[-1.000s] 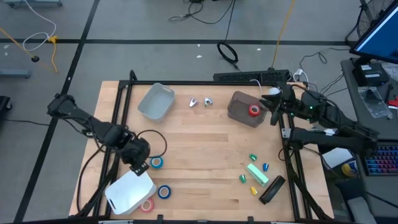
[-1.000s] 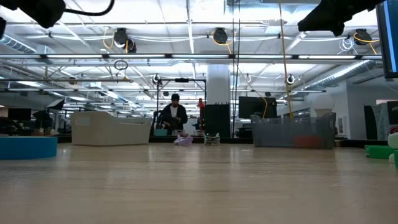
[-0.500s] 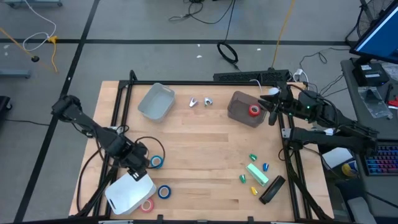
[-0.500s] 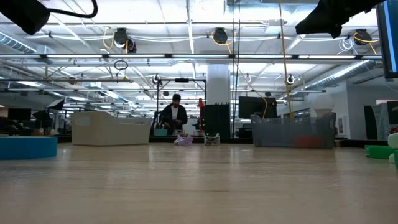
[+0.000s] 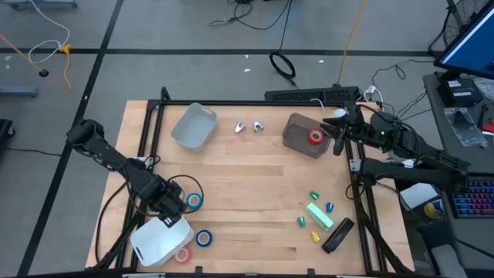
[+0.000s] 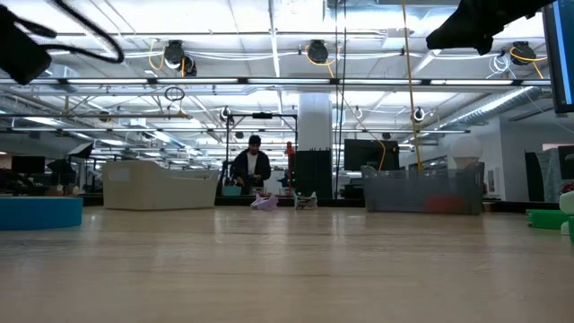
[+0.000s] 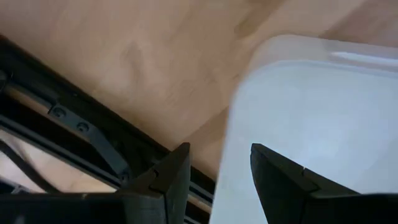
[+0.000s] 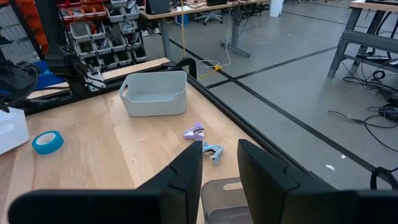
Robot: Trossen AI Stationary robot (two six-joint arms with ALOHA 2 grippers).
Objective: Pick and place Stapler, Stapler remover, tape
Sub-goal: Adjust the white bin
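The high view shows a blue tape roll (image 5: 194,201) just right of my left gripper (image 5: 166,210), another blue roll (image 5: 204,238), and a red roll (image 5: 183,255) at the white bin's (image 5: 158,241) near right corner. A second red roll (image 5: 315,137) lies in the dark translucent bin (image 5: 297,133). Two small staple removers (image 5: 241,126) (image 5: 258,125) lie on the wood. A green stapler (image 5: 319,215) and a black stapler (image 5: 337,235) rest near the right edge. In the left wrist view, my left gripper (image 7: 217,180) is open above the white bin's rim (image 7: 239,112). My right gripper (image 8: 219,180) is open over the dark bin.
A grey bin (image 5: 193,126) stands at the far left of the table. Small green, blue and yellow bits (image 5: 314,196) lie around the green stapler. Black frame rails (image 5: 147,139) run along the table's sides. Bare wood (image 5: 247,177) spreads across the middle.
My left gripper has moved toward the table's near edge and down, from beside the blue roll to over the white bin's far rim. The tape rolls and bins have stayed in place.
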